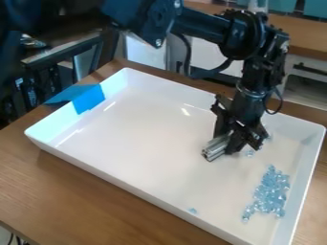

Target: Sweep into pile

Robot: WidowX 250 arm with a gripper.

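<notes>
Silver and grooved, a short metal-looking bar [216, 147] sticks out of the black gripper [231, 139], which has it clasped at its upper end, over the white tray [140, 189]. From where I stand, the free end points down and out towards the middle of the tray, though I can't tell whether it touches the floor.

The loose heap of clear, pale-blue beads [271, 191] lies along the tray's right side, near the wall. One stray bead [193, 210] sits well apart, by the front wall, and another small bead [250, 153] lies just beside the gripper.

I'd expect the bar to be stiff and a bit weighty, its smooth faces apt to twist if pushed off-centre. A firm hold near the top, as now, seems right, leaving the low end free to sweep. The beads look hard, light and slippery, likely to skitter and roll on that glossy floor. I wouldn't pinch them one by one; better to set the bar low behind the strays and nudge them slowly towards the heap.
</notes>
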